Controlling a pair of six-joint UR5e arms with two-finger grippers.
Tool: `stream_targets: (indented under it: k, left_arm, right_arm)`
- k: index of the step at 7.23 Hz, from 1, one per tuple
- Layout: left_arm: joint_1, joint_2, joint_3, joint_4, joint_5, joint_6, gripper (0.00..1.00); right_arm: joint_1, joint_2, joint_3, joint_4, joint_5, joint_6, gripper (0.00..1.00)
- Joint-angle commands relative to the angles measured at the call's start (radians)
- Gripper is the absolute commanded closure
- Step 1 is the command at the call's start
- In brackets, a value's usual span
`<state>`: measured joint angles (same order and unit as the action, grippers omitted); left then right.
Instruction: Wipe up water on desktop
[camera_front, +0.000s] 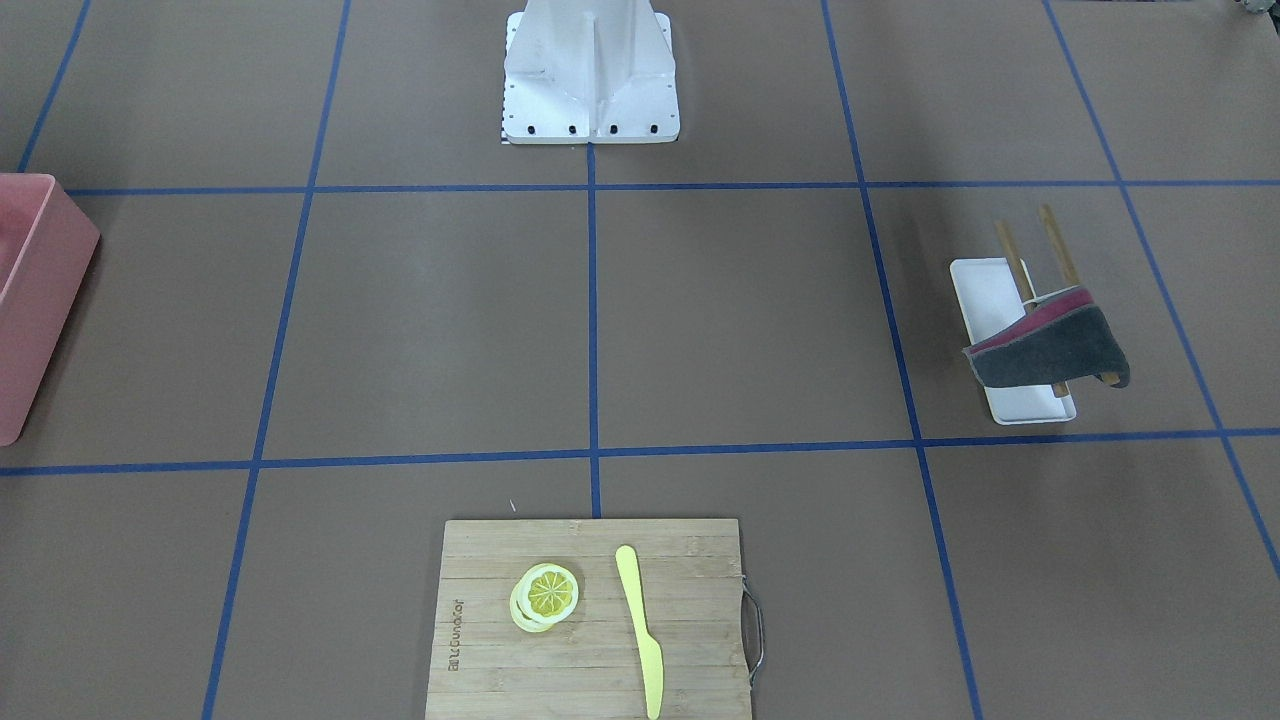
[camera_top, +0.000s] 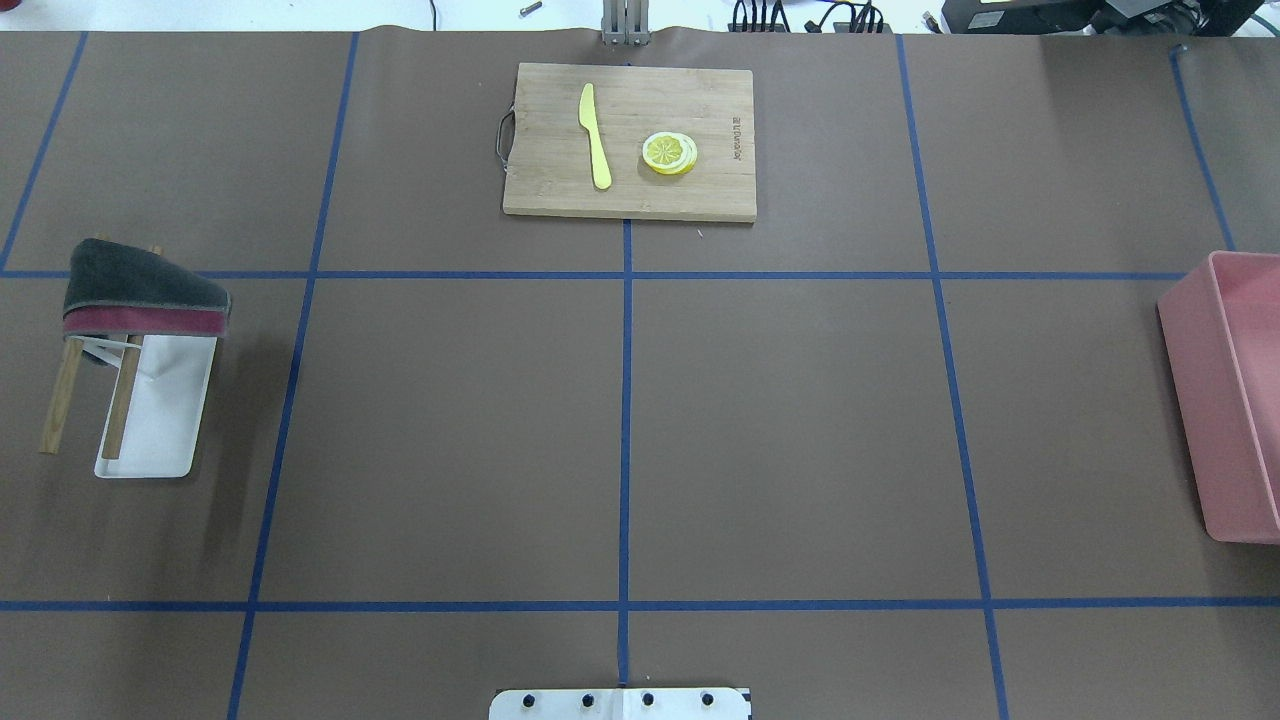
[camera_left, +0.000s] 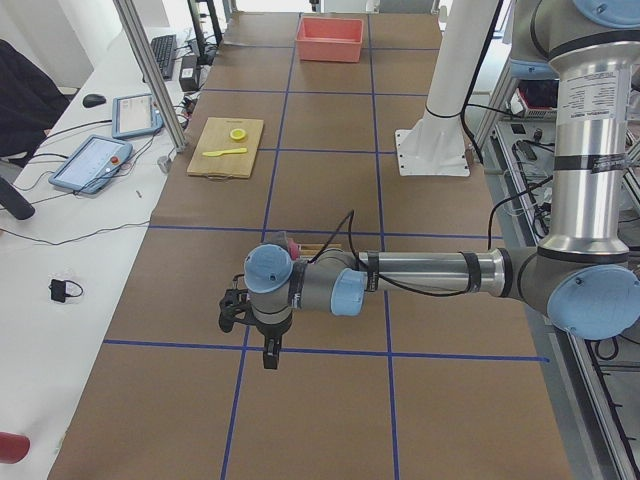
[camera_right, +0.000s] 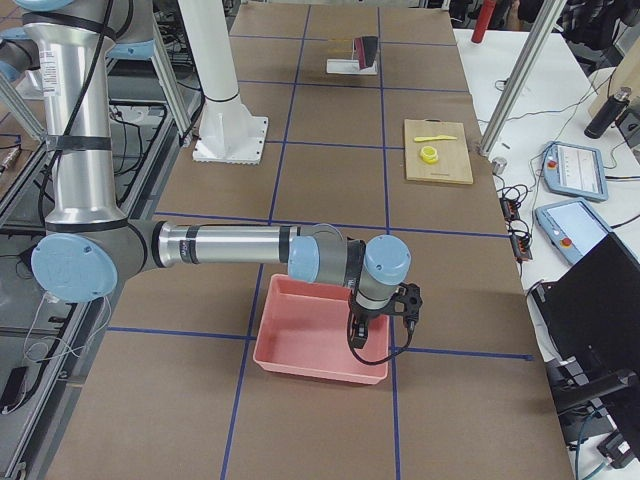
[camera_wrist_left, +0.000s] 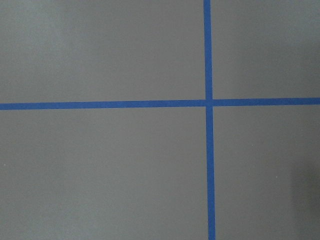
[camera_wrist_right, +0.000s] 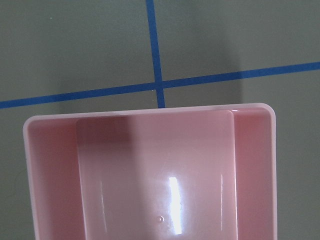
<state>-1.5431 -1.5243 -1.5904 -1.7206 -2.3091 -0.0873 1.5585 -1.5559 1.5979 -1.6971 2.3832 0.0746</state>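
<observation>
Near pink bin (camera_right: 310, 345), right pincer (camera_right: 357, 335) (grip unreadable), left pincer (camera_left: 270, 352) likewise obscured

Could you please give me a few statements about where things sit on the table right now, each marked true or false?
1. The knife lies on the board. True.
2. The lemon slices sit in the bin. False: they sit on the board, beside the knife.
3. The cloth hangs over a wooden rack. True.
4. The tray lies next to the bin. False: it lies under the rack, at the opposite end of the desktop from the bin.
</observation>
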Motion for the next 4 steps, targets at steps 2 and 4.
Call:
stream_targets:
  k: [2,4]
  left_arm:
    - [-0.002,0.001,-0.014,-0.001,-0.004,0.0,0.02]
    - [0.0,-0.001,-0.013,0.001,-0.004,0.0,0.02]
  right_arm:
    - [0.0,-0.004,0.002,-0.001,0.007,0.001,0.0]
    - [0.0,-0.001,0.002,-0.001,0.011,0.002,0.0]
